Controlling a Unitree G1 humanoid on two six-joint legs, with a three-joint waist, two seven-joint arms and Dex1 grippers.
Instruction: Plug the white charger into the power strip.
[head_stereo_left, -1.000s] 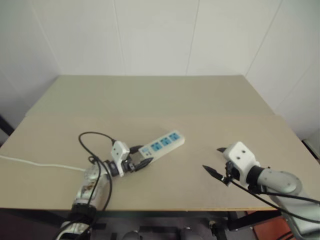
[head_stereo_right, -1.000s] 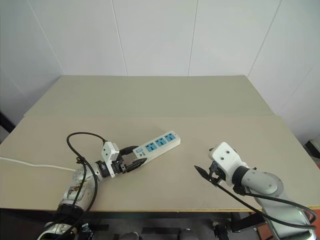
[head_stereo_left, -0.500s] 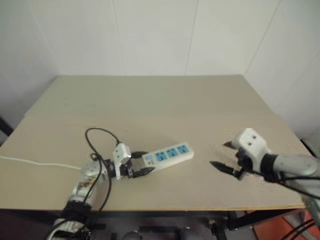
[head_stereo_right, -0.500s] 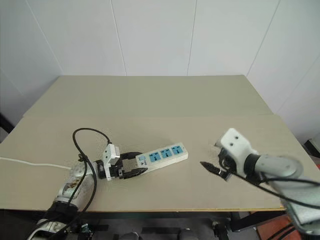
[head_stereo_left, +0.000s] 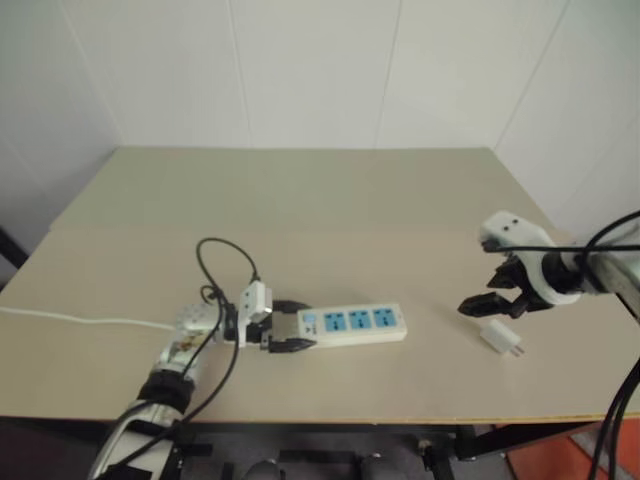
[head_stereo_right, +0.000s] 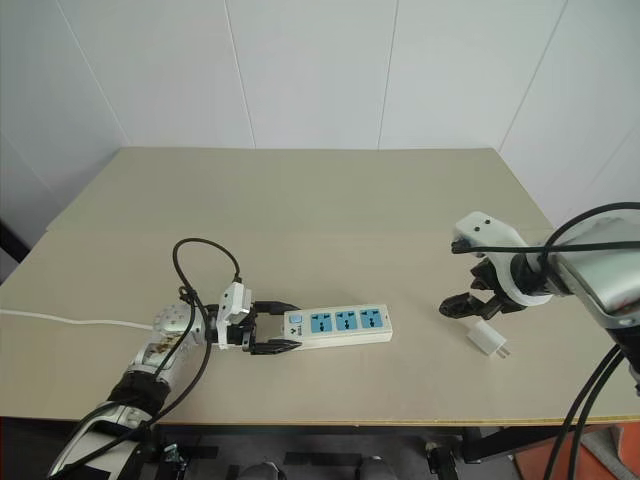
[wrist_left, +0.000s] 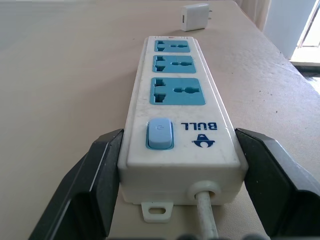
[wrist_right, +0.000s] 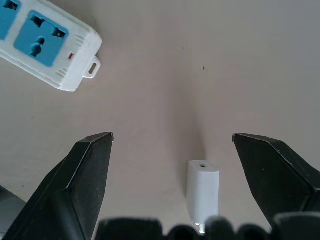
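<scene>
Lettering "BULL" with a small logo is read on the power strip (wrist_left: 182, 125), beside its blue switch. Left gripper (head_stereo_right: 268, 335) is held nearly level over the table (head_stereo_right: 300, 200), fingers (wrist_left: 95, 185) clamped on the strip's cord end. Right gripper (head_stereo_right: 478, 300) is angled downward, jaws spread wide and empty; the white charger (head_stereo_right: 487, 340) lies between and just below its fingertips.

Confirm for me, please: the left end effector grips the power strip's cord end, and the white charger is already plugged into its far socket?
Not quite. The left end effector does grip the power strip at its cord end, but all three sockets are empty; the left wrist view shows the white charger lying loose on the table.
</scene>
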